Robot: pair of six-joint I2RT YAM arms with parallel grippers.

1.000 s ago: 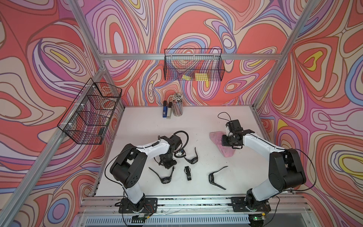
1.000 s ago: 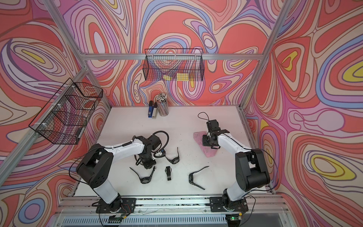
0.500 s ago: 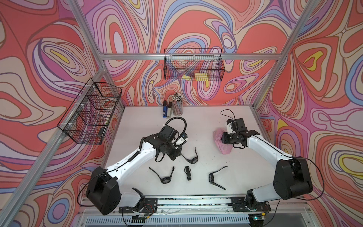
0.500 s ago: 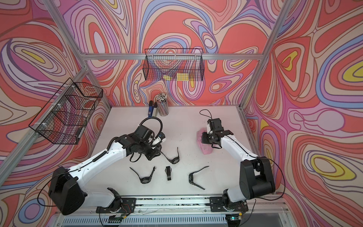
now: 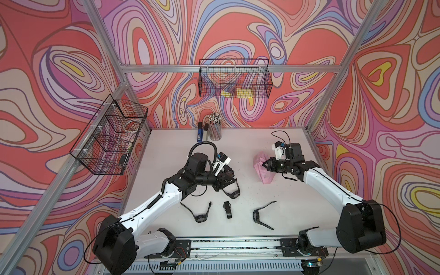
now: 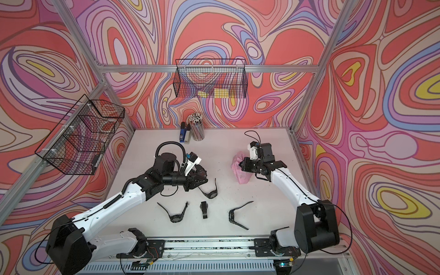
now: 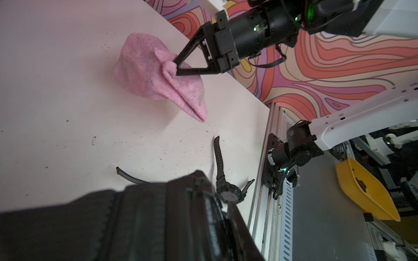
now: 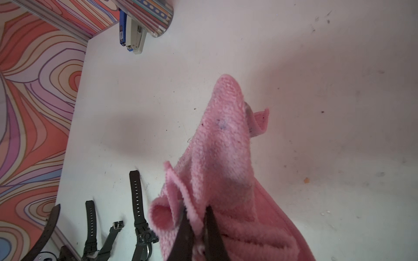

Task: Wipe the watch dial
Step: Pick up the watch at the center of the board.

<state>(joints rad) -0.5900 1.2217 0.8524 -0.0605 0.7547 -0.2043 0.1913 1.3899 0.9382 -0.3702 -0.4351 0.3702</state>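
Yellow plastic bin (image 7: 366, 192): left wrist only

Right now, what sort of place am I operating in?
Probably a robot test cell: an aluminium frame boxes in a white table between swirl-patterned walls, with both arms mounted on a front rail.

You see the right gripper (image 7: 175, 67) pinching the pink cloth (image 7: 144, 72); a blurred black watch (image 7: 158, 221) fills the foreground, with a second watch (image 7: 228, 193) lying beyond it.
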